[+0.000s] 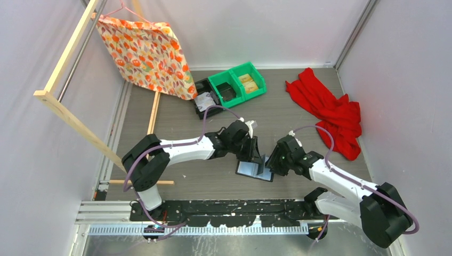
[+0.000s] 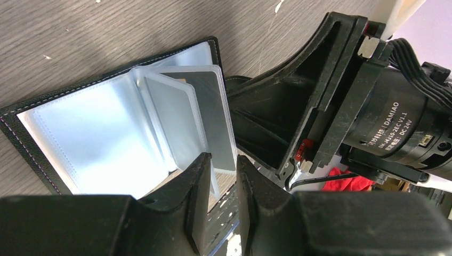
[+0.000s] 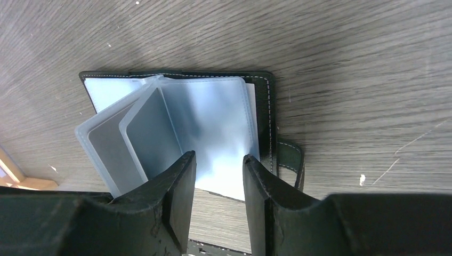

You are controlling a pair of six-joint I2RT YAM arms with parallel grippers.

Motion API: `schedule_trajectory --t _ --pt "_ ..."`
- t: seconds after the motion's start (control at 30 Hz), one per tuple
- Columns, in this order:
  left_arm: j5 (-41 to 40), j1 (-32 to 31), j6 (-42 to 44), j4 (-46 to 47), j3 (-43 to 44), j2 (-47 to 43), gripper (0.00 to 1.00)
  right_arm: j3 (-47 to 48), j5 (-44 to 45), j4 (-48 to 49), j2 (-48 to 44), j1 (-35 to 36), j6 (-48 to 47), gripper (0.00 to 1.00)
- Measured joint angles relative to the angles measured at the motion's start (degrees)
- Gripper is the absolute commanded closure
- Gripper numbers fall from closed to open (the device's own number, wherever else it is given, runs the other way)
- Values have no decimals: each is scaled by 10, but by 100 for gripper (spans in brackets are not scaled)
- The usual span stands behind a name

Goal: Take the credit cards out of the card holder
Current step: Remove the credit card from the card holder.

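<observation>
L hand (image 2: 224,162) is seen w/ jaws narrowly apart, a slim gap showing btwn the two fingers. The lower edge of one fanned sleeve sits right at that gap, which looks wider than the sleeve. R hand (image 3: 218,157) is seen w/ jaws moderately wide, poised over the clear sleeves (image 3: 213,122), holding nothing.

On the counter (image 3: 346,64), the card holder (image 3: 264,96) is laid open flat, front-middle, btwn both hands. Look: black leather-like bifold, pale stitching along the edge, short snap tab (image 3: 290,160) sticking out of one side, glossy see-thru sleeves fanned up from the spine. The credit cards (image 2: 213,106) are seen as flat pale-grey rectangles w/ rounded corners, each tucked inside its own sleeve.

Counts: 1 card holder; 2 credit cards visible, other sleeves too glare-washed to tell; 2 hands, 1 per side of the holder. Also on the counter: 1 red cloth (image 1: 330,114), far R, well apart from the holder.
</observation>
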Motion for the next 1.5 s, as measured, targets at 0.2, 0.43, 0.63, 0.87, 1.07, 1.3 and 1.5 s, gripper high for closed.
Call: schedule_trajectory --t 0.2,0.43,0.63,0.87,1.07,1.3,1.5 --pt "-8 0 13 -15 5 0 74 -9 20 -6 -22 0 9 58" --pt "-56 0 32 -67 19 0 74 -23 44 -47 -68 0 11 60" --pt "-123 0 42 -134 24 -1 74 -24 63 -96 -117 0 11 62" --pt "-127 0 40 -146 26 -21 74 -8 107 -169 -185 0 11 68" --pt "-63 0 23 -94 31 -4 74 23 133 -198 -214 0 10 74" --pt "-22 1 -8 -54 34 40 75 25 125 -157 -148 0 8 93" --pt "1 8 -36 -24 40 71 75 20 127 -114 -88 0 8 96"
